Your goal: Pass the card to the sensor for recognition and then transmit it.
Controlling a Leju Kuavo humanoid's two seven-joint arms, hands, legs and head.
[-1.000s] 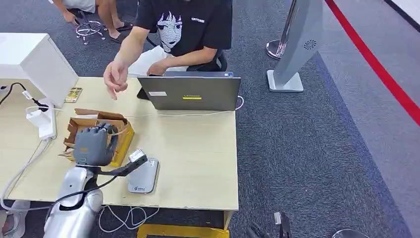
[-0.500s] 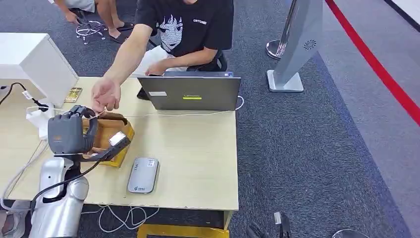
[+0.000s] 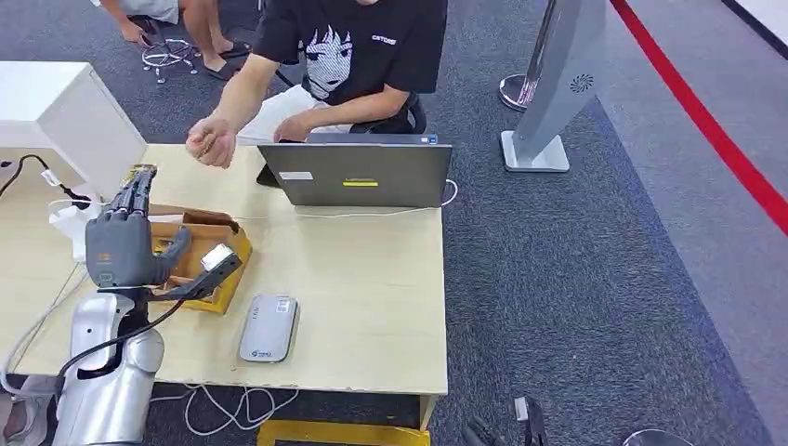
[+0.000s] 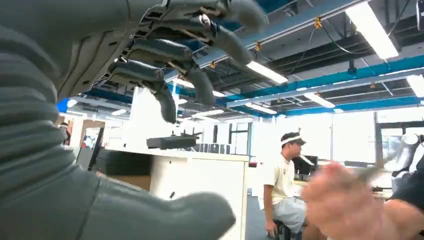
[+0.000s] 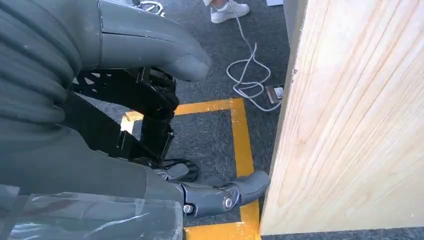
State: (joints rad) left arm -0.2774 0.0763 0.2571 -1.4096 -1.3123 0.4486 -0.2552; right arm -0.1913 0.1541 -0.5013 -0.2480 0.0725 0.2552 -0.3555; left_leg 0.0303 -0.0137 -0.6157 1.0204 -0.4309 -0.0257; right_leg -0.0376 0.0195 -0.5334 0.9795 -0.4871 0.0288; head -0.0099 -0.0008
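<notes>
The robot's left hand (image 3: 121, 243) hovers above the light wooden table (image 3: 372, 288), fingers spread. Just to its right sits the open brown cardboard box (image 3: 206, 249); further right and nearer the robot lies the flat grey card sensor (image 3: 269, 328). Beyond the hand, across the table, a person's closed hand (image 3: 212, 144) hangs in the air — right of that stands the grey open laptop (image 3: 368, 174). Left of the hand lies the white power adapter (image 3: 71, 223), and behind that the white box-shaped cabinet (image 3: 65, 116).
</notes>
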